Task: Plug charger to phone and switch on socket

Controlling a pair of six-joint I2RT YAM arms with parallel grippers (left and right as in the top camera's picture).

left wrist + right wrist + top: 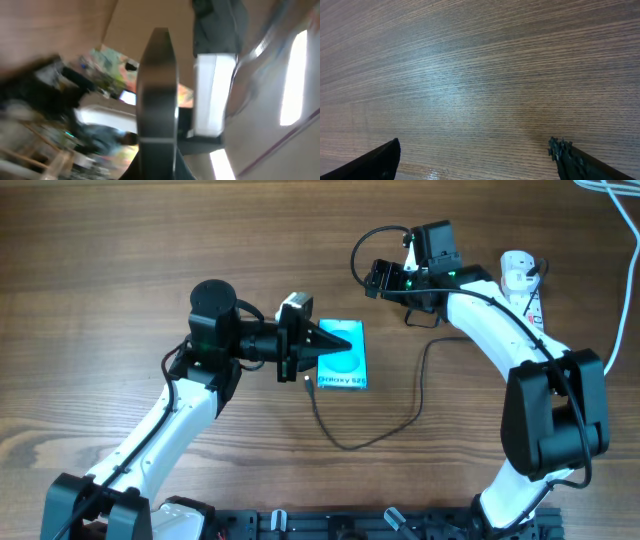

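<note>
I see the left gripper [338,346] pinched closed, pointing sideways, holding the phone [352,368] up above mid-table (wrist view too blurred to help). The right gripper [376,280] hangs wide open over the table [120,260] at the phone's 1 o'clock. The charger [352,447] tip sits at the phone's 8 o'clock corner, socket [518,275] far off at 2 o'clock.

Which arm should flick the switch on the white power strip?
Probably the right one. The open right gripper hangs nearer the long white power strip on that arm's side. The shut left gripper is holding the small phone with the cyan-blue screen, farther away.
</note>
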